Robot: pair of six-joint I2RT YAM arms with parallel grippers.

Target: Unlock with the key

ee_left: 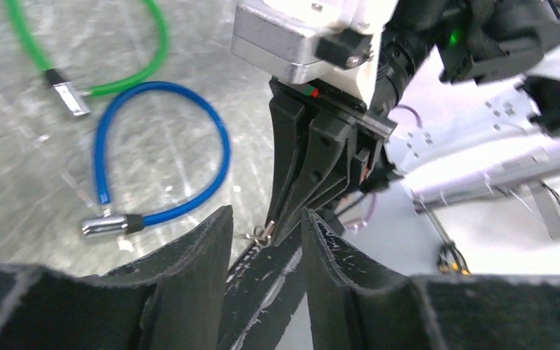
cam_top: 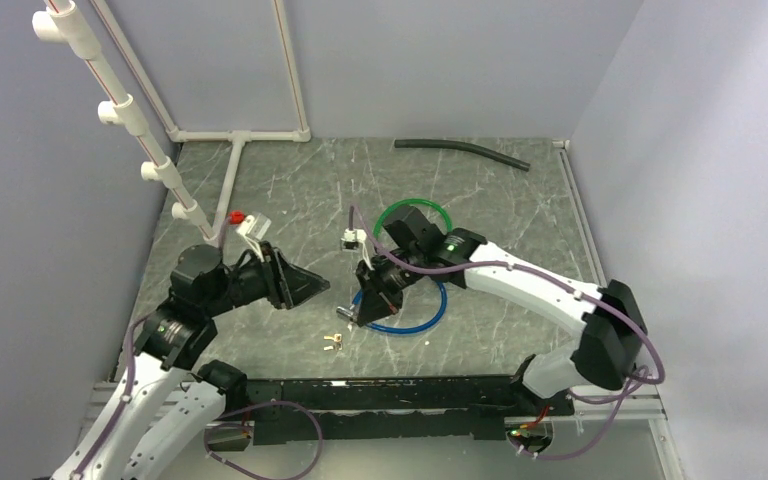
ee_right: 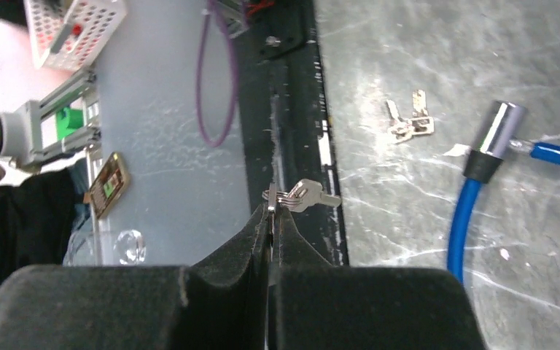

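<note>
A blue cable lock (cam_top: 415, 312) lies on the grey table; its silver cylinder (ee_left: 104, 225) shows in the left wrist view and in the right wrist view (ee_right: 501, 129). My right gripper (cam_top: 363, 312) is shut on the ring of a small silver key (ee_right: 308, 195) and holds it above the table near the cylinder. The key's tip (ee_left: 266, 232) pokes out from the right gripper's fingers (ee_left: 313, 175). My left gripper (cam_top: 310, 287) is open and empty, its jaws either side of that key in its own view (ee_left: 266, 216), not touching it.
A green cable lock (cam_top: 415, 213) lies behind the blue one, its end (ee_left: 68, 98) in its cylinder. A second pair of keys (cam_top: 332, 342) lies on the table near the black front rail (cam_top: 380, 392). A black hose (cam_top: 460, 150) lies at the back. White pipe frame (cam_top: 235, 135) stands at left.
</note>
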